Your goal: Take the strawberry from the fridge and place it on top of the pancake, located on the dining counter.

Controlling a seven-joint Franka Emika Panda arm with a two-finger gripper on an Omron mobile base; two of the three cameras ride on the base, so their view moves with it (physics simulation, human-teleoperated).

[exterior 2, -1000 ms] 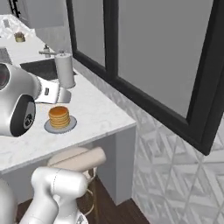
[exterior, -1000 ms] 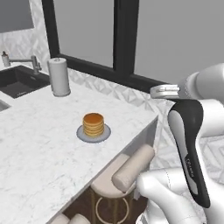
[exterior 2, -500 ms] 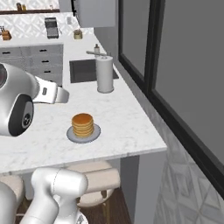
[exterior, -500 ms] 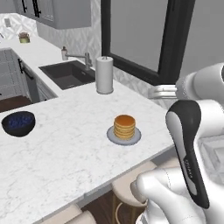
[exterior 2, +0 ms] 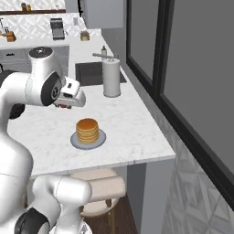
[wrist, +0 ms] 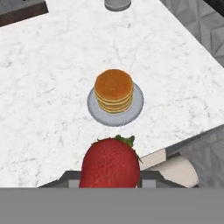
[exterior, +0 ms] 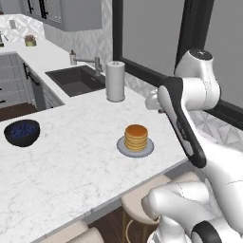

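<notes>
A red strawberry (wrist: 110,164) with green leaves sits between the fingers of my gripper (wrist: 110,180), which is shut on it. The pancake (wrist: 113,89) is a golden-brown stack on a small grey plate (wrist: 136,105), lying below and ahead of the strawberry on the dining counter (wrist: 52,78). From the base, the pancake (exterior: 136,136) (exterior 2: 87,130) stands near the counter's front edge, and my gripper (exterior: 153,101) (exterior 2: 73,94) hovers above the counter (exterior: 61,161) a little short of the stack. The fridge is out of view.
A grey paper-towel roll (exterior: 115,80) (exterior 2: 111,77) stands behind the pancake beside a dark sink (exterior: 76,80) with a faucet (exterior: 88,60). A dark bowl of blueberries (exterior: 22,133) sits at the counter's left. Stools (exterior: 142,201) (exterior 2: 98,187) stand under the front edge. A dark-framed window lines the far side.
The whole scene has shifted as the base drove; the pancake now lies nearer the middle of both base views. The hand has come out over the counter, still shut on the strawberry.
</notes>
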